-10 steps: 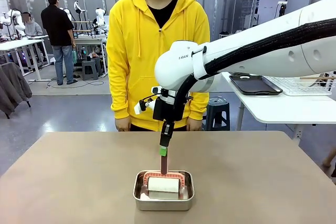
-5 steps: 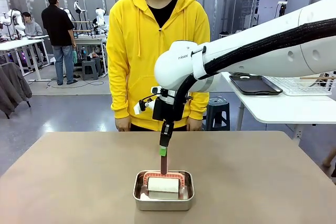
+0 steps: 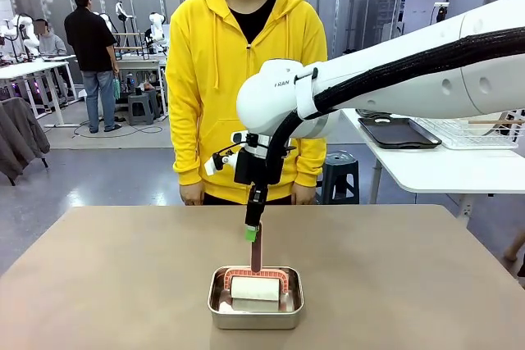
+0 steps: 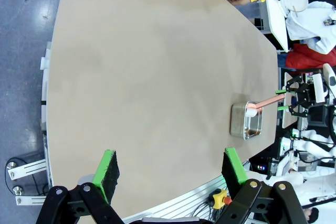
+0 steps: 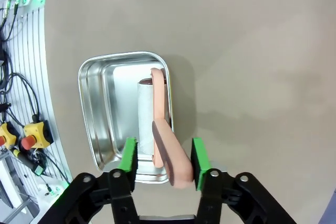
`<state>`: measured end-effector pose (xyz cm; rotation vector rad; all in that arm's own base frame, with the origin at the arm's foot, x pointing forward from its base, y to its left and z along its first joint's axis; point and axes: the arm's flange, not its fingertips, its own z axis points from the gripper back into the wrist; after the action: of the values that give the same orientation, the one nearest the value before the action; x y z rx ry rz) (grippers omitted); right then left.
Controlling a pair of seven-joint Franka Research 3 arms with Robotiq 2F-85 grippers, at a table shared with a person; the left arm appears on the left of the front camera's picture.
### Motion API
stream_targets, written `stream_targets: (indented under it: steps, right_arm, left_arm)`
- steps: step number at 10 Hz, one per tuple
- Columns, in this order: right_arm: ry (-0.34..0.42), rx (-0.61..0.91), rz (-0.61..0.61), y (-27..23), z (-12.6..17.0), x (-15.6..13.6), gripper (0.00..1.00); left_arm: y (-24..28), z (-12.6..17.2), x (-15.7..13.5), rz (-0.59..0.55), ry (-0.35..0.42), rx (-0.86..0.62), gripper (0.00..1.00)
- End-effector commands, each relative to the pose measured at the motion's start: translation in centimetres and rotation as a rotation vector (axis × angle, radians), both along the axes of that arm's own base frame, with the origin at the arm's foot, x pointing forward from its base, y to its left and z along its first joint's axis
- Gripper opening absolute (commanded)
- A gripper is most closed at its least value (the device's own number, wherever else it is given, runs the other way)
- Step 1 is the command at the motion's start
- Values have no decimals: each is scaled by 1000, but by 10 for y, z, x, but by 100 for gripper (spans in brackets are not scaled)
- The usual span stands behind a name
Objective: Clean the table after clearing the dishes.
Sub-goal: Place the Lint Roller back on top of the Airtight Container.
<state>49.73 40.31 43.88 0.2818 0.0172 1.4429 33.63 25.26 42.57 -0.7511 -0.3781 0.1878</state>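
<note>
A lint roller [image 3: 255,288] with a white roll and a salmon handle [image 3: 256,256] stands in a small steel pan [image 3: 220,305] near the front middle of the taupe-brown table [image 3: 123,284]. My right gripper [image 3: 252,234] hangs over the pan with its fingers pointing down. In the right wrist view my right gripper [image 5: 164,157] is open, its green pads on either side of the handle [image 5: 169,161], above the pan [image 5: 94,114]. My left gripper [image 4: 170,169] is open high over the table [image 4: 147,66] with nothing between its fingers. The dishes are out of view.
A person in a yellow hoodie [image 3: 246,79] stands at the far edge, hands at their sides. At the right, a white side table [image 3: 443,165] carries a dark tray [image 3: 398,133] and a wire rack [image 3: 476,133]. The left wrist view shows the pan [image 4: 239,124] far off.
My right gripper has opened off the roller's handle and risen slightly, shifting a little left. The roller stays in the pan. The left gripper looks unchanged.
</note>
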Motion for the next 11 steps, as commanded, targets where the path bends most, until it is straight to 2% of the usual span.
stream_targets:
  steps: [1, 2, 3, 4, 5, 6, 11]
  right_arm:
    - [15, -28, -7, 4, 3, -1, 68]
    - [22, -35, -9, 4, 5, -1, 72]
    - [24, -41, -10, 4, 6, -2, 83]
    - [20, -44, -11, 4, 6, -1, 87]
    - [-1, -30, -8, 1, 4, 3, 98]
    - [20, -18, 3, -1, 4, -1, 98]
    - [20, -18, 3, -1, 4, -1, 98]
  left_arm:
    - [0, 2, -2, -1, -1, -5, 100]
    - [0, 2, -2, -1, -1, -5, 100]
    - [0, 2, -2, -1, -1, -5, 100]
    - [0, 2, -2, -1, -1, -5, 100]
    - [0, 2, -2, -1, -1, -5, 100]
    - [0, 2, -2, -1, -1, -5, 100]
    - [0, 2, -2, -1, -1, -5, 100]
